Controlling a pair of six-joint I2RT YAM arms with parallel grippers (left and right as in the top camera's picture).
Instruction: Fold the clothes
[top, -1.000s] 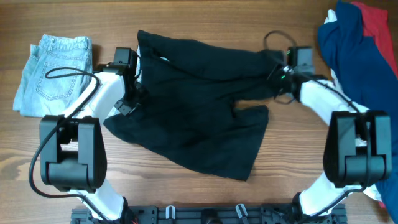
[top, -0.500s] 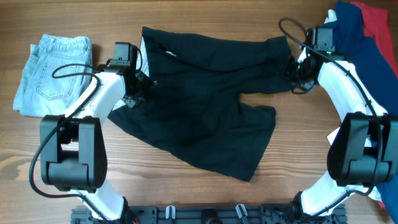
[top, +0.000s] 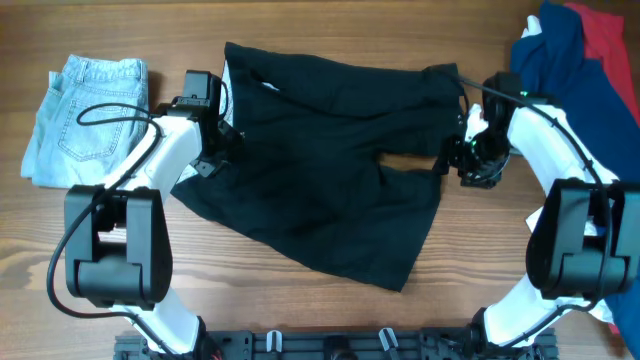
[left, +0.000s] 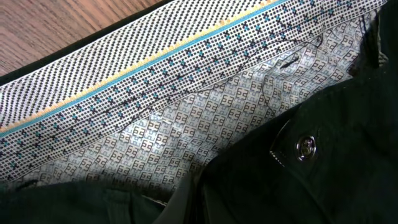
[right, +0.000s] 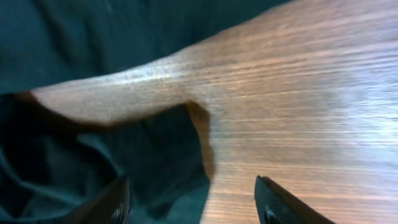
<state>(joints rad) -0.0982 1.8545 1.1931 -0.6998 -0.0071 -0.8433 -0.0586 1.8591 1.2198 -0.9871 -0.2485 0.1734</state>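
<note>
centrally, black garment (top: 320, 200) rumpled on table (top: 320, 25), right claw (right: 193, 198) spread at its edge; left claw (top: 212, 155), state unclear

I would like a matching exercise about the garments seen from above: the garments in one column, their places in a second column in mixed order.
Garments:
1. black garment
2. light-blue denim garment
3. navy blue garment
4. red garment

Places in the overhead view:
A. top right corner
B. far left
C. centre, spread out
D. right side, just left of the red one

Pairs: 1-C, 2-B, 3-D, 4-A
</note>
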